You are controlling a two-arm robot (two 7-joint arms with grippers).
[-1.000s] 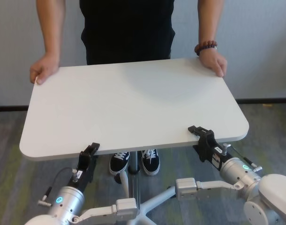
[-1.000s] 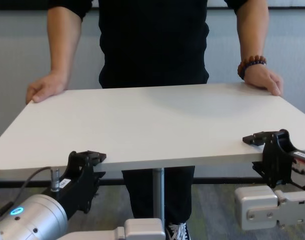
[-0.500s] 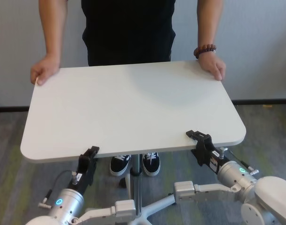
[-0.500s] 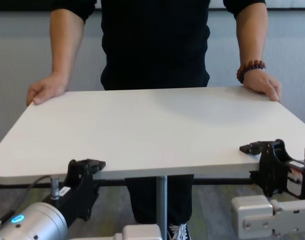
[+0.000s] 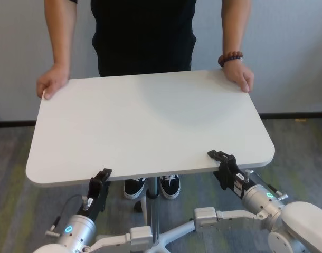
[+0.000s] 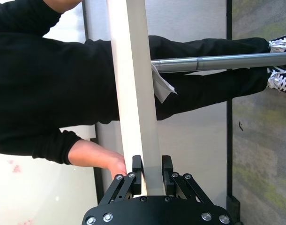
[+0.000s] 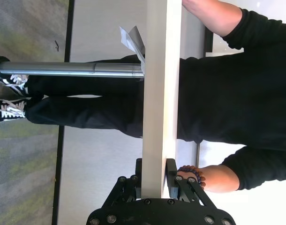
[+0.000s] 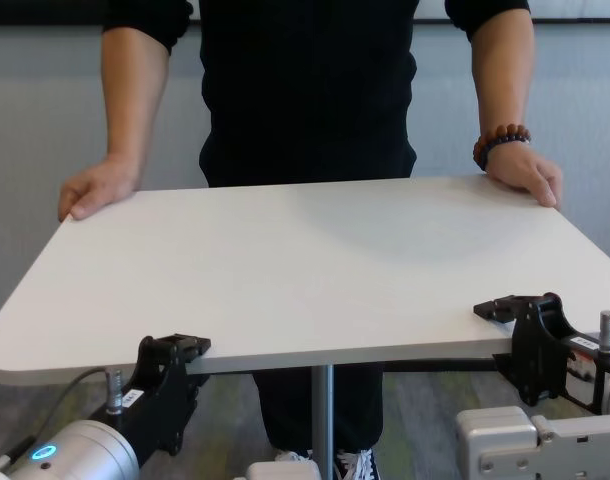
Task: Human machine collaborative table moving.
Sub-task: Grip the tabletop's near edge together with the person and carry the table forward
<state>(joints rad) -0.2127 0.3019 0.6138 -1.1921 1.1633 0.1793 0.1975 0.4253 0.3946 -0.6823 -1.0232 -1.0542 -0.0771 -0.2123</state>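
The white table [image 5: 150,121] stands between me and the human [image 5: 144,31], who holds its far corners with both hands. A beaded bracelet [image 5: 230,57] is on one wrist. My left gripper [image 5: 102,176] is shut on the table's near edge at the left; it also shows in the chest view [image 8: 175,352] and the left wrist view [image 6: 152,169]. My right gripper [image 5: 220,159] is shut on the near edge at the right; it also shows in the chest view [image 8: 513,313] and the right wrist view [image 7: 154,172]. The grey pole leg [image 6: 218,62] shows under the top.
The human's sneakers [image 5: 150,184] stand under the table by the pole. A white wheeled base [image 5: 169,232] spreads on the grey carpet below the near edge. A grey wall is behind the human.
The table has come down slightly, with both grippers still clamped on its edge. The human's hands have moved down with it.
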